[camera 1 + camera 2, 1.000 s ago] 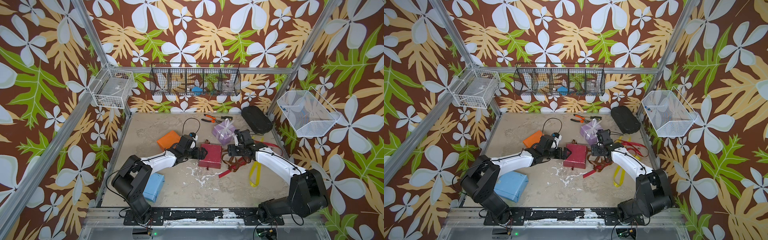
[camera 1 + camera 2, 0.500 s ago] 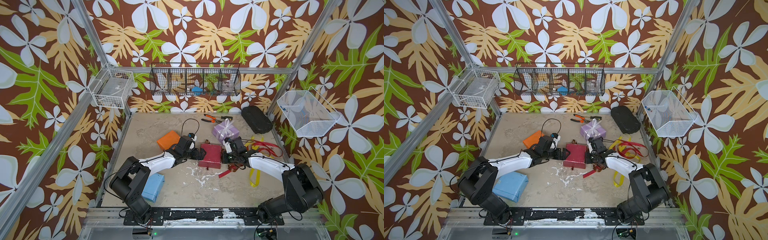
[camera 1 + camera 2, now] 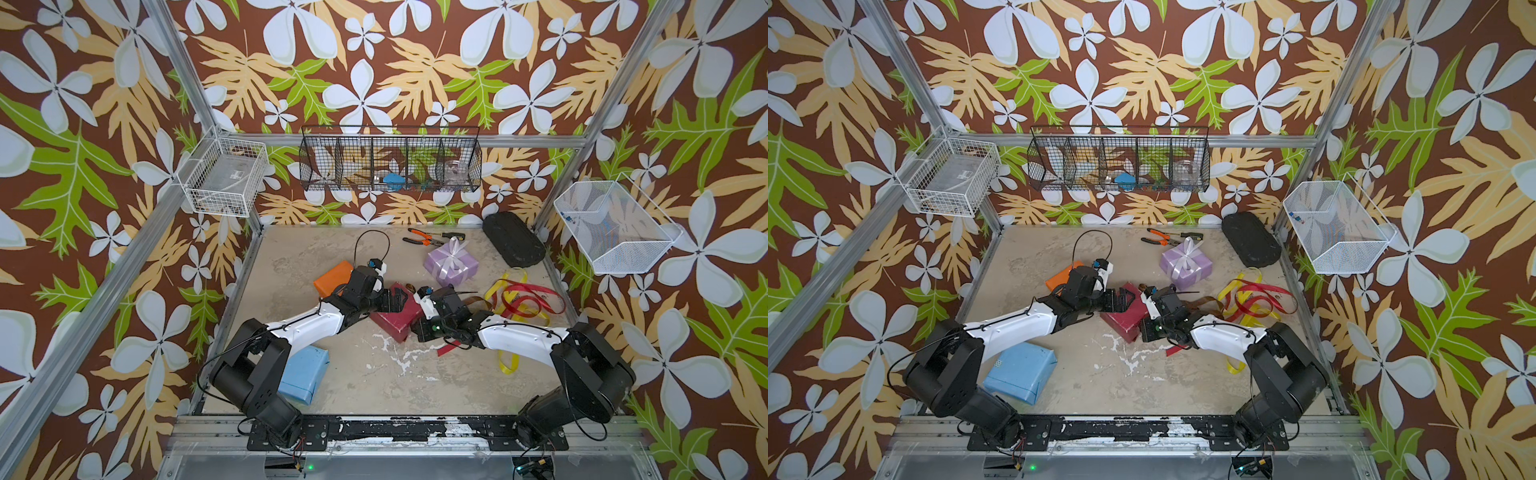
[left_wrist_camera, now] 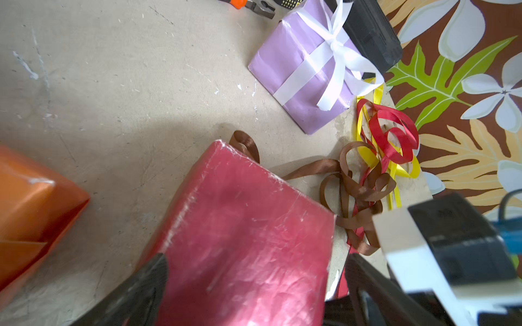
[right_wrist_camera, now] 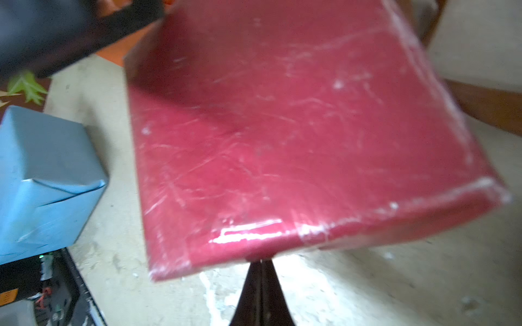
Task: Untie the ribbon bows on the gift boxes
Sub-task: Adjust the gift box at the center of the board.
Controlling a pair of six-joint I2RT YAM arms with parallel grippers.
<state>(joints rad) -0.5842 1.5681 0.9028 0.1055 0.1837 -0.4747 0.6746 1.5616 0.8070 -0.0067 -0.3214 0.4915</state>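
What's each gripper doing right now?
Left gripper: open, jaws astride the dark red box, not clamped on it.
Right gripper: closed, tip at that box's edge, nothing visibly held.

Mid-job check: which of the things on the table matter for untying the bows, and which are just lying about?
For the job: lilac glossy-paper box with white satin ribbon bow, still tied; dark red paper box; orange paper box; light blue paper box; brown satin ribbon, red satin ribbon, yellow satin ribbon, all loose.
Lying about: orange-handled pliers; black oblong case.
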